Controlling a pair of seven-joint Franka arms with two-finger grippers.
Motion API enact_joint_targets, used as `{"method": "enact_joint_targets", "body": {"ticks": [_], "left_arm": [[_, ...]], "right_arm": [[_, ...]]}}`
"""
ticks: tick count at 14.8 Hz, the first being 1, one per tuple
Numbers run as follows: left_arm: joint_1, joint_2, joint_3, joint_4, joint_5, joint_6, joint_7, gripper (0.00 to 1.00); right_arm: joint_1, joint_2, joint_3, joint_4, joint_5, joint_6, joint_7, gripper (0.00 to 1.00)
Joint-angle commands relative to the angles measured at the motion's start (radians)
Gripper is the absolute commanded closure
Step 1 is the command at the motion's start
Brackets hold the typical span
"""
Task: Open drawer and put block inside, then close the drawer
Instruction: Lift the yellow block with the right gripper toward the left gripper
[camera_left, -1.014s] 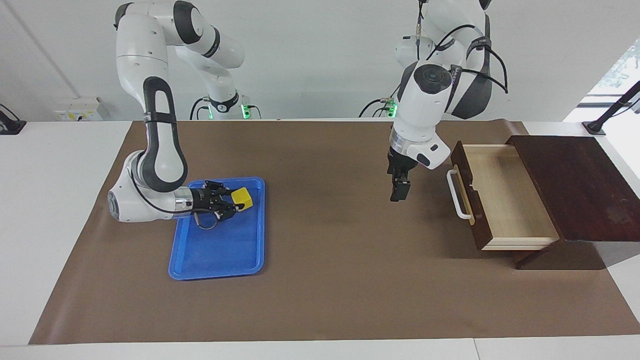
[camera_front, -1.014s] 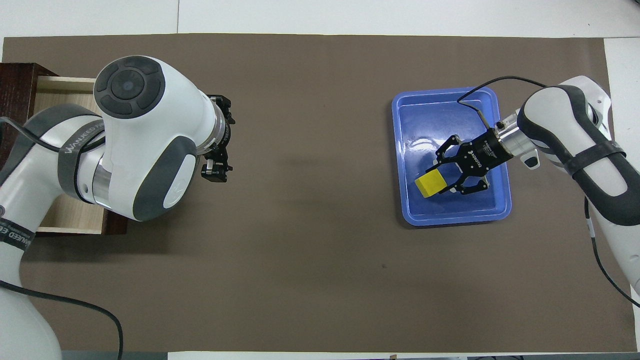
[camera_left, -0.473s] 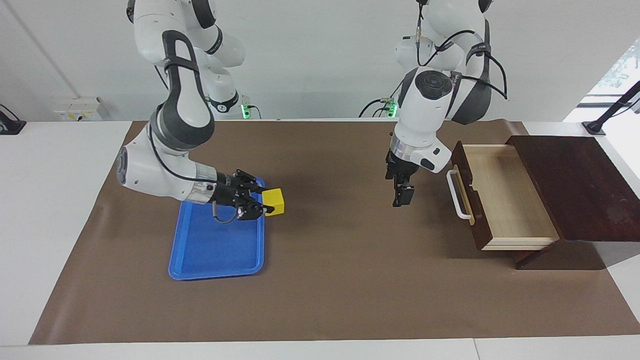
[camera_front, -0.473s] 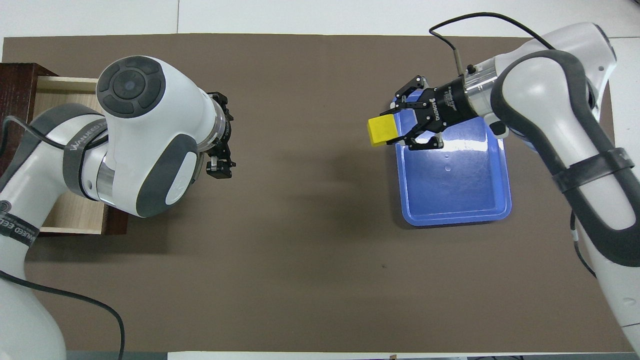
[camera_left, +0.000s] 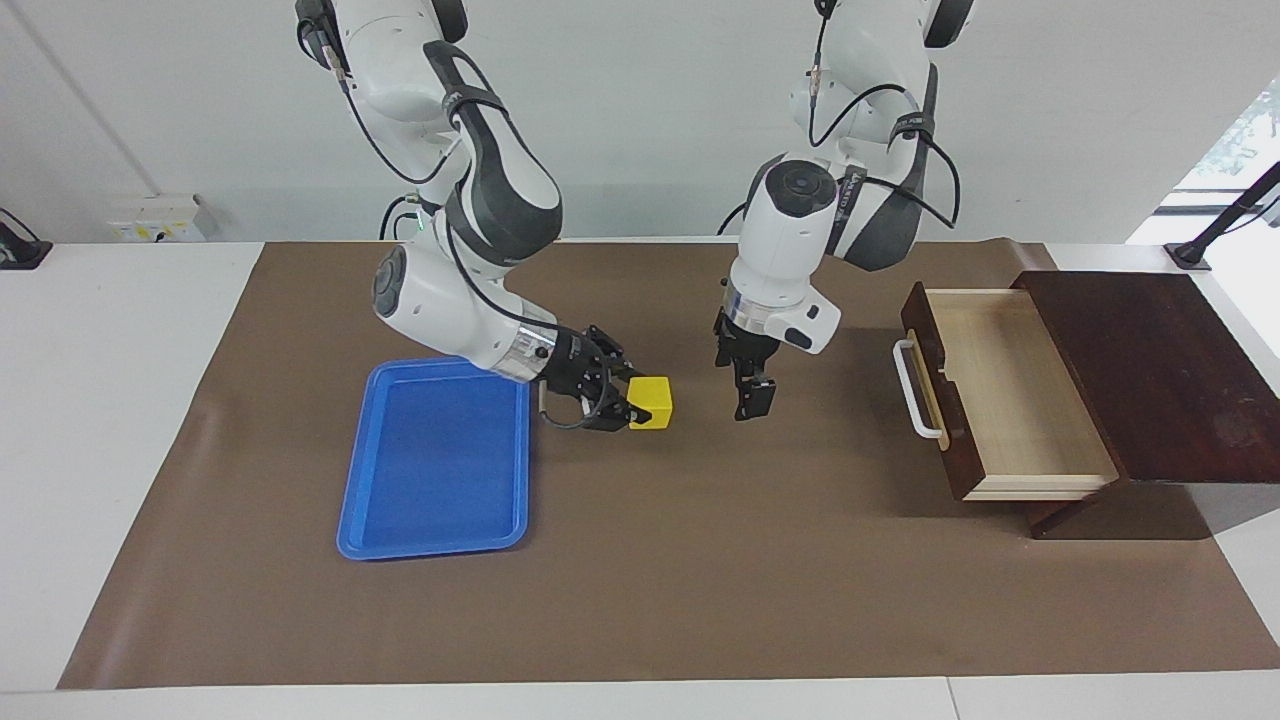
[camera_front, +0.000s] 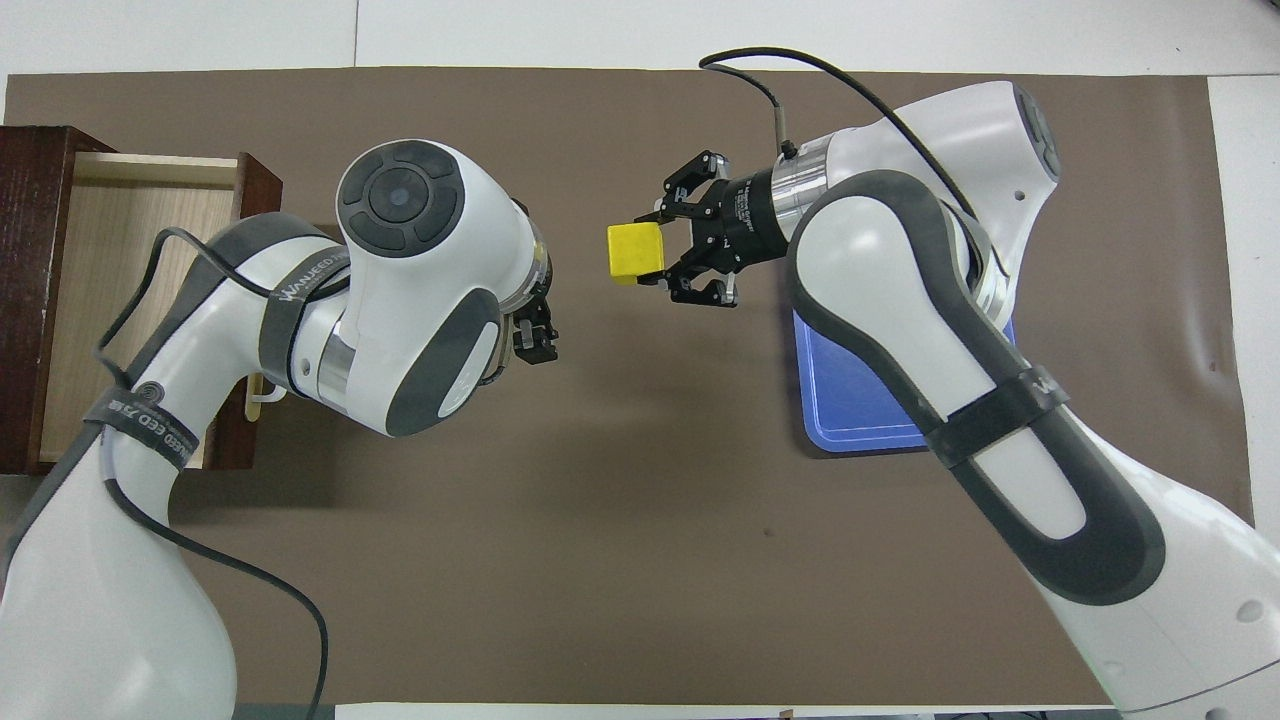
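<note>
Block (camera_left: 652, 402): clamped in right gripper (camera_left: 628, 405), up over bare mat between blue tray (camera_left: 432, 525) and left gripper (camera_left: 752, 398). Drawer (camera_left: 1010, 400) pulled open, pale interior empty. Left gripper's finger state: cannot tell. Step in hand, likely: carrying toward the drawer, perhaps a handover. Next calls for bringing block within left gripper's reach or over the drawer.

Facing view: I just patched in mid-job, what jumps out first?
The yellow block, pinched in the right gripper above the brown mat between the blue tray and the left gripper. Next, the drawer, pulled wide open and empty at the left arm's end of the table.
</note>
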Motion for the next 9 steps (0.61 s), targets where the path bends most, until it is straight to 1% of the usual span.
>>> {"method": "enact_joint_targets", "body": {"ticks": [1, 3, 6, 9], "left_arm": [[-0.021, 0.037, 0.014, 0.062, -0.038, 0.007, -0.015, 0.00], [-0.021, 0.092, 0.014, 0.150, -0.055, 0.001, -0.015, 0.00], [-0.046, 0.100, 0.014, 0.163, -0.050, -0.001, -0.013, 0.00], [-0.049, 0.106, 0.014, 0.174, -0.057, 0.017, -0.012, 0.00]], "right_arm": [[-0.006, -0.007, 0.000, -0.016, 0.061, 0.015, 0.000, 1.00], [-0.006, -0.007, 0.000, -0.016, 0.062, 0.013, -0.001, 1.00], [-0.006, -0.009, 0.000, -0.016, 0.072, 0.013, -0.003, 1.00], [-0.007, -0.009, 0.000, -0.016, 0.075, 0.010, -0.006, 1.00]]}}
